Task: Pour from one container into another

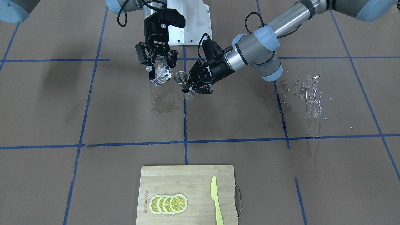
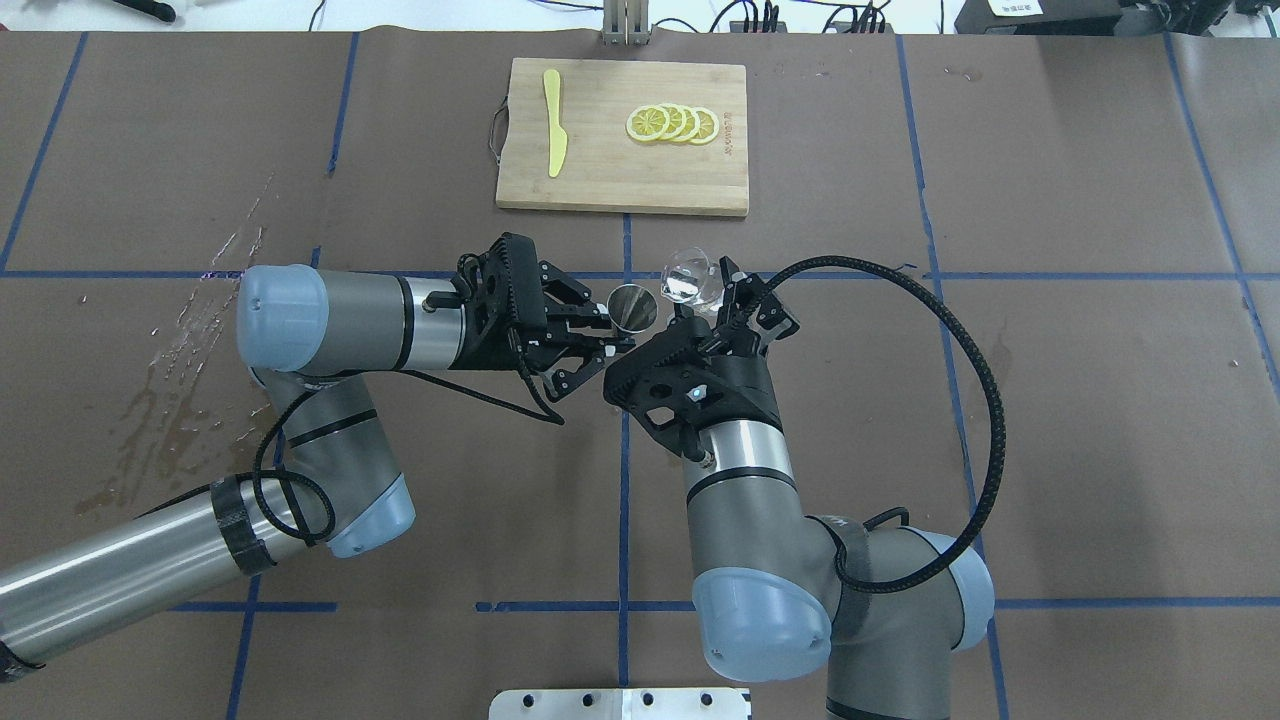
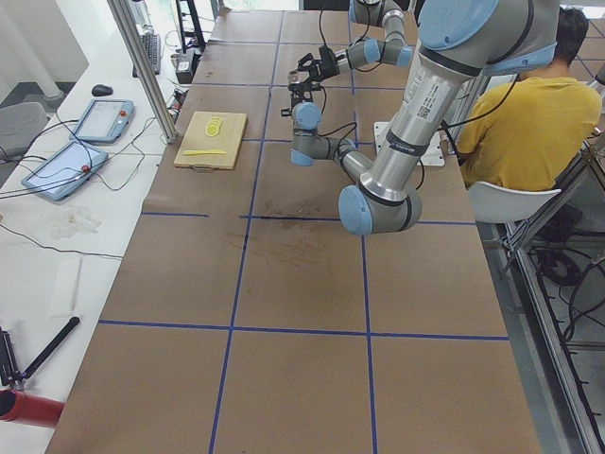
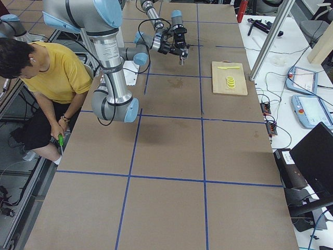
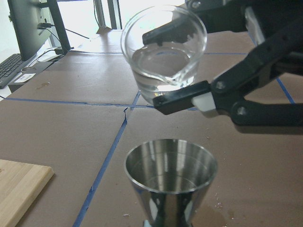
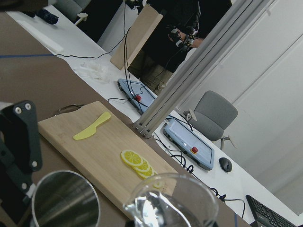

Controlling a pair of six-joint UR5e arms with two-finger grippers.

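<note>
My right gripper (image 1: pixel 161 69) is shut on the clear tumbler (image 1: pixel 161 75), held in the air and tilted toward the jigger. Clear liquid lies in the tumbler (image 5: pixel 163 52), near its lower lip, and I see no stream. My left gripper (image 1: pixel 188 90) is shut on the steel jigger (image 1: pixel 181 80) at its waist and holds it upright just beside and below the tumbler. In the overhead view the jigger (image 2: pixel 632 305) and the tumbler (image 2: pixel 687 280) nearly touch at the table's middle, between the left gripper (image 2: pixel 618 332) and the right gripper (image 2: pixel 700 292). The jigger's cup (image 5: pixel 170 172) looks empty.
A wooden cutting board (image 2: pixel 600 180) with lemon slices (image 2: pixel 672 123) and a yellow knife (image 2: pixel 553 120) lies at the far edge. Wet patches (image 1: pixel 164 103) sit under the grippers, and a spill (image 1: pixel 312 97) lies on my left side. A seated person (image 3: pixel 515 123) is by the robot's base.
</note>
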